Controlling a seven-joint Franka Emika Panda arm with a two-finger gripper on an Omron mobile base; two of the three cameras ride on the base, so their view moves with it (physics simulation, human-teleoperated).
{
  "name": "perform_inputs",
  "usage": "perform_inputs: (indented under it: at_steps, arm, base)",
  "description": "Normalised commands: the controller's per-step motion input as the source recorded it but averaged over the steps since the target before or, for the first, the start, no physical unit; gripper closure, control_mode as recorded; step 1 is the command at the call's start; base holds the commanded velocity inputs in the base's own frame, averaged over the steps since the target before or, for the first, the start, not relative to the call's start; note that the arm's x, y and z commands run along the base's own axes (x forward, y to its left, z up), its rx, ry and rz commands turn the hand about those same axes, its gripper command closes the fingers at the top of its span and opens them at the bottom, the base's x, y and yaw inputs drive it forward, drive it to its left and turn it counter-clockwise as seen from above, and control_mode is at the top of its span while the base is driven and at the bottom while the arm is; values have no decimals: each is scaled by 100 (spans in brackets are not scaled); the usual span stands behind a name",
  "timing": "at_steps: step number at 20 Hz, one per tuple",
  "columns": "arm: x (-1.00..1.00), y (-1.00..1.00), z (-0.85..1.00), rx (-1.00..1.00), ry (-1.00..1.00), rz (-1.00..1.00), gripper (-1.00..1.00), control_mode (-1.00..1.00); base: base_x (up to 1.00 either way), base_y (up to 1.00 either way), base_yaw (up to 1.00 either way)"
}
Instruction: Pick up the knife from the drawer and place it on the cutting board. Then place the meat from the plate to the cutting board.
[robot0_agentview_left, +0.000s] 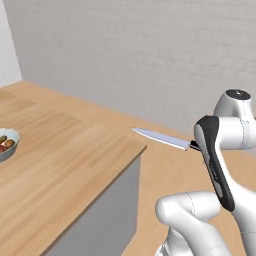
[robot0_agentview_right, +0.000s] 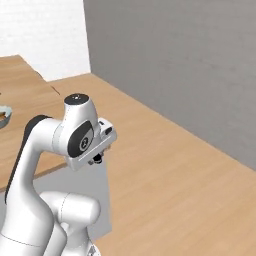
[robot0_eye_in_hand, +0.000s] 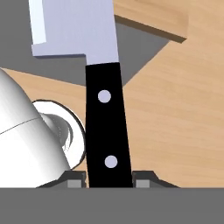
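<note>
My gripper (robot0_eye_in_hand: 109, 180) is shut on the black handle of the knife (robot0_eye_in_hand: 107, 127), which has two silver rivets; the wide silver blade runs up and away from the fingertips (robot0_eye_in_hand: 73, 180). In the left base view the knife (robot0_agentview_left: 161, 139) hangs in the air, its pointed blade reaching left toward the counter's corner, with the handle end tucked behind my forearm. The hand (robot0_agentview_right: 100, 142) sits high at the top end of my raised forearm. The drawer, cutting board, meat and plate are out of view.
A wooden counter (robot0_agentview_left: 65, 150) with a grey side panel (robot0_agentview_left: 105, 215) fills the left. A pale bowl with fruit (robot0_agentview_left: 6, 142) sits at its far left edge. Wooden floor (robot0_agentview_right: 170, 170) stretches to the grey wall on the right.
</note>
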Motion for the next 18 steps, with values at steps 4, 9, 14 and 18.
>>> perform_inputs:
  at_steps: [4, 9, 14, 18]
  arm:
    - [0, 0, 0, 0, 0, 0, 100, 100]
    - [0, 0, 0, 0, 0, 0, 100, 100]
    - [0, 0, 0, 0, 0, 0, 100, 100]
    - [0, 0, 0, 0, 0, 0, 100, 100]
  base:
    - [100, -87, 35]
    - [100, -84, 37]
    - [100, -72, 38]
    - [100, -69, 41]
